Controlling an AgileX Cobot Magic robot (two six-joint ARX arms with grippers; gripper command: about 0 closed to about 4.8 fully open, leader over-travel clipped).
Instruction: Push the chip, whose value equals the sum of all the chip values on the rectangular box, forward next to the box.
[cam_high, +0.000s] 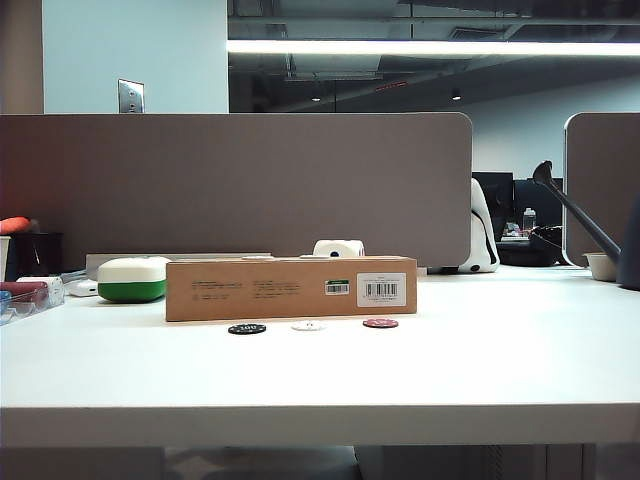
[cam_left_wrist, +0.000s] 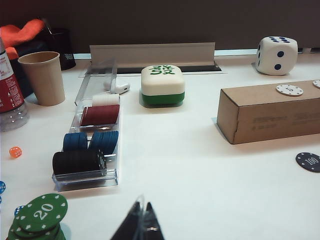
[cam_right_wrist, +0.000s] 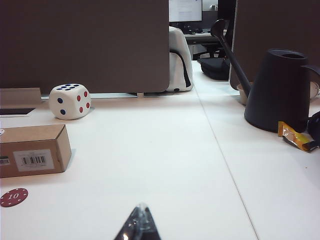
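The chip (cam_right_wrist: 13, 197), a small flat maroon disc marked 10, lies on the white table ahead of the right gripper (cam_right_wrist: 140, 226) and off to one side, near the long brown cardboard box (cam_right_wrist: 33, 148). Both that gripper and the left gripper (cam_left_wrist: 141, 225) show pinched-together tips, holding nothing. A careless sweep could push the neighbouring white chip (cam_high: 308, 325) or black chip (cam_left_wrist: 308, 161) instead.
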